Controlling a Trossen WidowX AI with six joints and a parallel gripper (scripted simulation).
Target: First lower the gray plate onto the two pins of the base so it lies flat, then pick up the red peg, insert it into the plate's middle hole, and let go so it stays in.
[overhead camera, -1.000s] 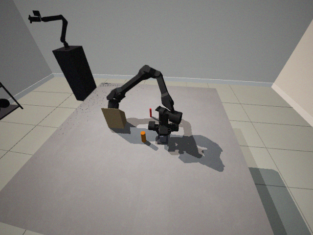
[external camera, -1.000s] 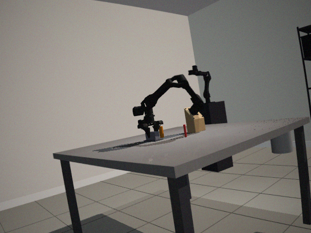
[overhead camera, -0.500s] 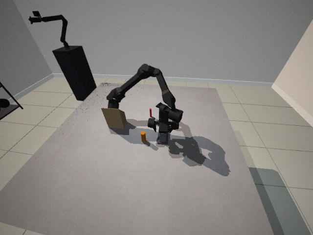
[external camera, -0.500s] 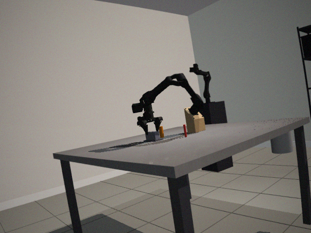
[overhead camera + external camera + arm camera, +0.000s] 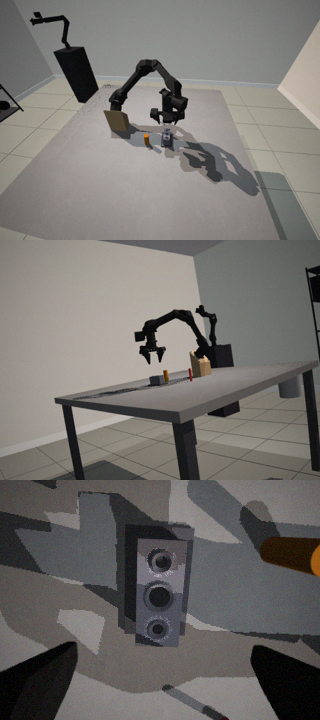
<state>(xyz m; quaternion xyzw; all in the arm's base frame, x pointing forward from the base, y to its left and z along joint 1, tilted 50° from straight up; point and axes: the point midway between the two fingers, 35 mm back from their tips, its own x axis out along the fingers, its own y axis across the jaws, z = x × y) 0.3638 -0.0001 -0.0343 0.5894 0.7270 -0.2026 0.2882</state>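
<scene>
The gray plate [image 5: 166,139] [image 5: 156,380] [image 5: 142,575] is a thick block with three holes in a row. It sits level on the dark base [image 5: 166,146] [image 5: 185,531]; in the wrist view the end holes show round shapes inside and the middle hole is dark. Whether it is fully down on the pins is hard to tell. My gripper [image 5: 167,123] [image 5: 154,362] [image 5: 166,652] is open and empty, above the plate. The red peg [image 5: 190,374] stands upright on the table; it is mostly hidden behind the gripper in the top view, and only its tip shows in the wrist view.
An orange cylinder [image 5: 146,139] [image 5: 165,376] [image 5: 287,549] stands upright beside the base, on the side toward the tan arm mount [image 5: 117,121] [image 5: 202,367]. A second arm on a black pedestal [image 5: 74,72] [image 5: 221,356] is in the background.
</scene>
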